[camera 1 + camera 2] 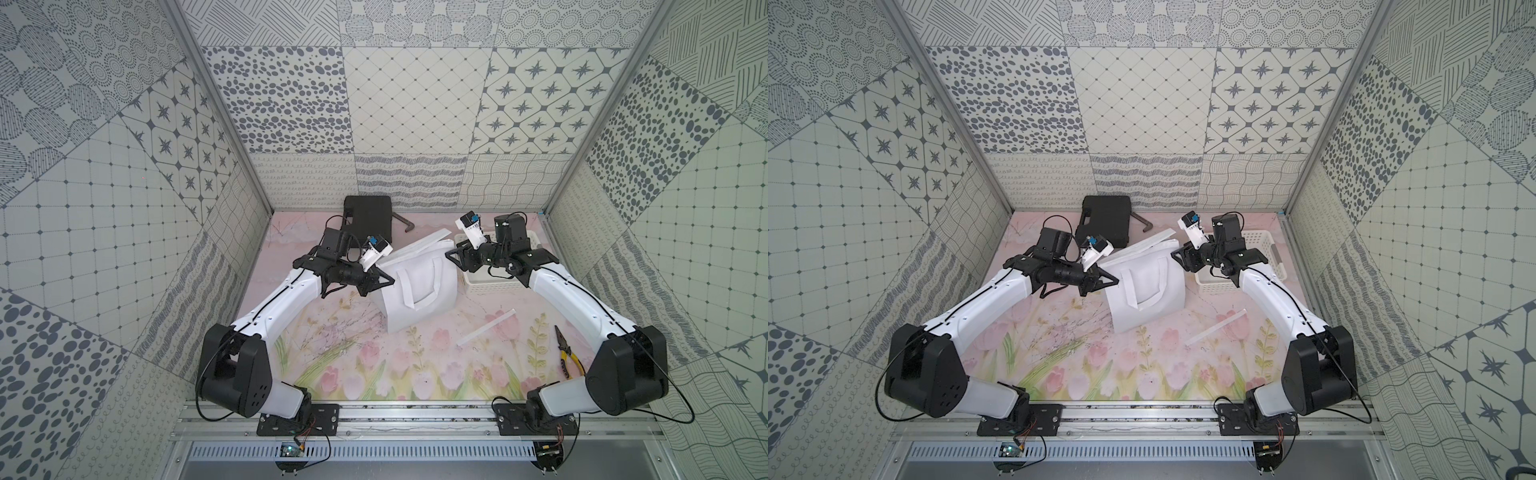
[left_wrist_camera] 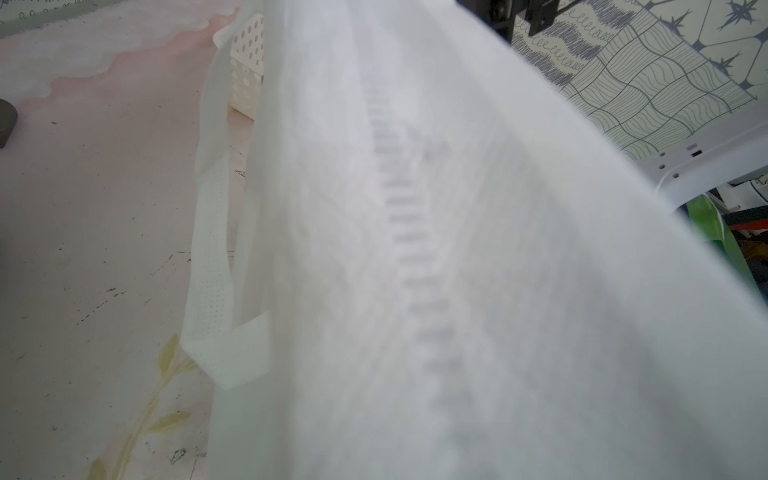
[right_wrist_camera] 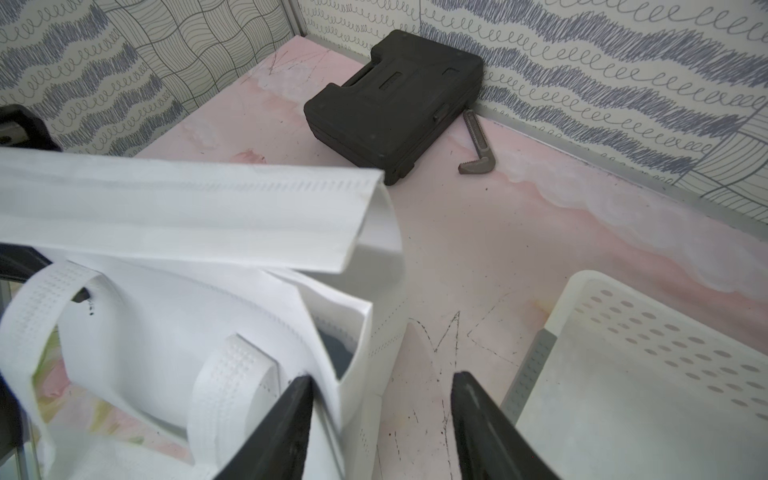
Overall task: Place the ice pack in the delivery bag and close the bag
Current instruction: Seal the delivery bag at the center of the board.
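The delivery bag, a white fabric tote, stands at mid-table with its top flap lifted. My left gripper is shut on the bag's left upper edge. In the left wrist view, blurred white fabric hides the jaws, and a loop handle hangs beside it. My right gripper is open at the bag's right rim, holding nothing, with the bag wall between its fingers. The ice pack is hidden. A dark grey-blue patch shows inside the mouth; I cannot tell what it is.
A black hard case lies at the back wall, with a grey metal wrench part beside it. The white perforated basket sits under my right arm. A white strip and yellow pliers lie front right.
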Robot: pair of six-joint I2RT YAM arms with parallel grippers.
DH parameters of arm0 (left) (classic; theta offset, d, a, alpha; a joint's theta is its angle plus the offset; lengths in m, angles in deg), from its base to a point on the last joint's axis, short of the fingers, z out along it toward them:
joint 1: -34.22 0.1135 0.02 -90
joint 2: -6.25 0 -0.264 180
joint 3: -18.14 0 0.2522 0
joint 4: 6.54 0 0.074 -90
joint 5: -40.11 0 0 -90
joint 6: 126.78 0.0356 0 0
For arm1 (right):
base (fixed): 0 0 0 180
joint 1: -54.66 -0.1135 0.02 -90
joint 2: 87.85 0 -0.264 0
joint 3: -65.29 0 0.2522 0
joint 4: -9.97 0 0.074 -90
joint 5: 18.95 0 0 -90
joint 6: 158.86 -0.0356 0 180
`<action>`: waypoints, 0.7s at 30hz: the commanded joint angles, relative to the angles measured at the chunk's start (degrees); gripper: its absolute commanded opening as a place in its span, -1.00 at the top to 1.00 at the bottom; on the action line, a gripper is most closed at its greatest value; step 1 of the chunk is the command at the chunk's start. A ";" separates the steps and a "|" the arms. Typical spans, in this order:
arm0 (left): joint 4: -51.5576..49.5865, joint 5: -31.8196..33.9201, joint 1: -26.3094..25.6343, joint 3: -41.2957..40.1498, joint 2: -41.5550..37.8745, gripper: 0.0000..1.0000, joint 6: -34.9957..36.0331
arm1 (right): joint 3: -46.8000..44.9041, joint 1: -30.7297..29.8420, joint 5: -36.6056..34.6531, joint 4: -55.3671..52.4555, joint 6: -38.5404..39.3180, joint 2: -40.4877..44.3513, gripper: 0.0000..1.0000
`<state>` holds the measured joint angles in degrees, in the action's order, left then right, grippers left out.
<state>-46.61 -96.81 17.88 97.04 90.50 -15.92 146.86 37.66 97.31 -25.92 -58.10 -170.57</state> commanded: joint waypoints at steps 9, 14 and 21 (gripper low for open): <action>2.10 -2.42 0.43 1.30 0.17 1.00 4.60 | 11.82 -0.73 4.00 -11.41 3.18 7.27 -0.51; 4.04 -3.61 0.03 0.18 -0.20 1.00 6.76 | 23.81 -5.39 5.51 -17.60 5.49 -1.16 -0.54; 3.09 -1.99 -2.62 -0.93 -2.54 1.00 11.74 | 39.06 -9.58 6.57 -22.95 5.91 -15.05 -0.53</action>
<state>-46.59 -95.98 16.99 96.48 89.56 -10.25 182.45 28.51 102.34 -44.87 -53.11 -182.15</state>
